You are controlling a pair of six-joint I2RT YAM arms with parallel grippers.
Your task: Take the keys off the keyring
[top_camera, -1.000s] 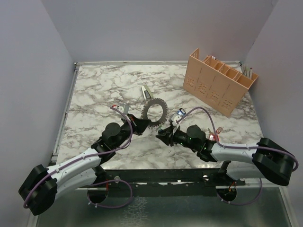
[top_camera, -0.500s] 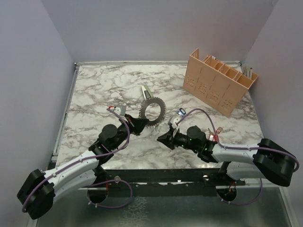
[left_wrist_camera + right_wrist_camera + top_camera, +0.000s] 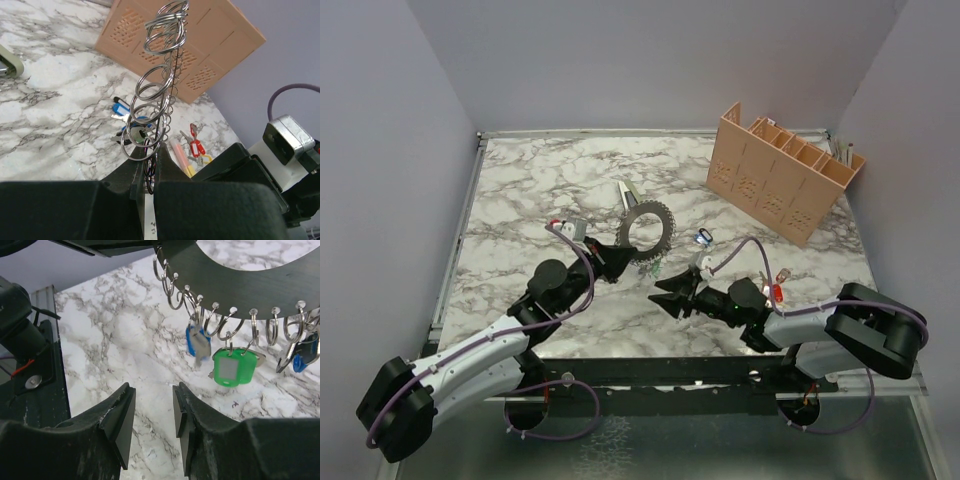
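Observation:
The keyring (image 3: 648,228) is a wide grey toothed ring, held tilted above the marble by my left gripper (image 3: 618,257). In the left wrist view the left gripper (image 3: 149,150) is shut on the ring's rim, and the keyring (image 3: 161,85) runs away edge-on with small split rings along it. In the right wrist view the keyring (image 3: 240,285) hangs overhead with a green-headed key (image 3: 231,367) and a blue-headed key (image 3: 196,342) dangling from it. My right gripper (image 3: 152,415) stands open below and left of those keys, holding nothing. From above, the right gripper (image 3: 666,291) sits just under the green key (image 3: 653,270).
A loose blue key (image 3: 703,238) lies on the marble right of the ring. A bunch with red and yellow tags (image 3: 778,290) lies by the right arm. An orange slotted organiser (image 3: 782,170) stands at the back right. A grey-green flat object (image 3: 628,193) lies behind the ring.
My right gripper opened wider, and it now sits below the hanging keys. The left gripper has shifted the ring a little up.

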